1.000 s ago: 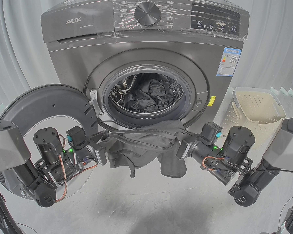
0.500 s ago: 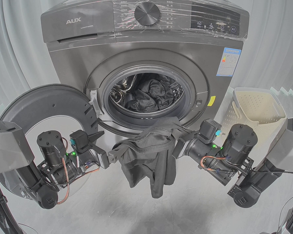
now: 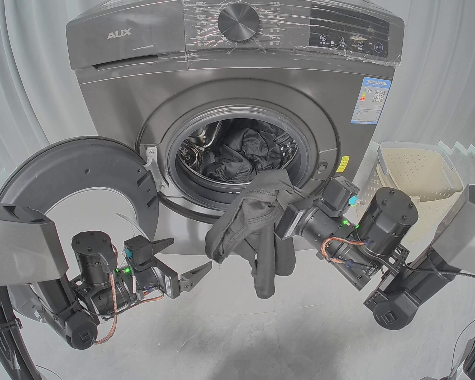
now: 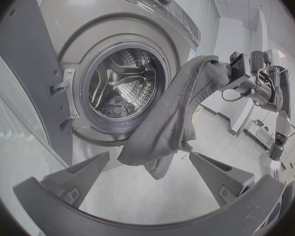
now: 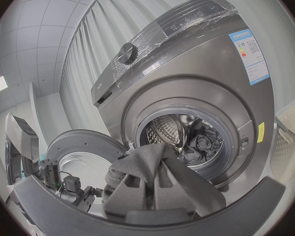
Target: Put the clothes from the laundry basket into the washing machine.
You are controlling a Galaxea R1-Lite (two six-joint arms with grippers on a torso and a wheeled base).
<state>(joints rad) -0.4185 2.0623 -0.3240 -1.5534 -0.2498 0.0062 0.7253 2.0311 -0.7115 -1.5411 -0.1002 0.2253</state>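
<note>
Dark clothes (image 3: pixel 241 154) lay in your washing machine (image 3: pixel 142 96).
Right gripper (image 5: pixel 152 184) clamped a garment (image 3: pixel 250 222) at the door opening's 5 o'clock; left gripper (image 3: pixel 187 257) gaped wide.

You're looking at test lab staged as laundry corner: washer (image 3: pixel 126 101) wearing factory film (image 3: pixel 279 32), grey curtain (image 3: pixel 21 54) hanging round it, bare floor (image 3: pixel 237 333), ceiling tiles (image 5: pixel 32 20) and white partitions (image 4: pixel 239 49) showing beyond.

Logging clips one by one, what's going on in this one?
The right gripper holds a dark garment just before the open drum of the washer, and it hangs down outside. The left gripper sits lower, fingers open, empty. Other dark clothes lie in the drum; the basket stands beside the washer.
</note>
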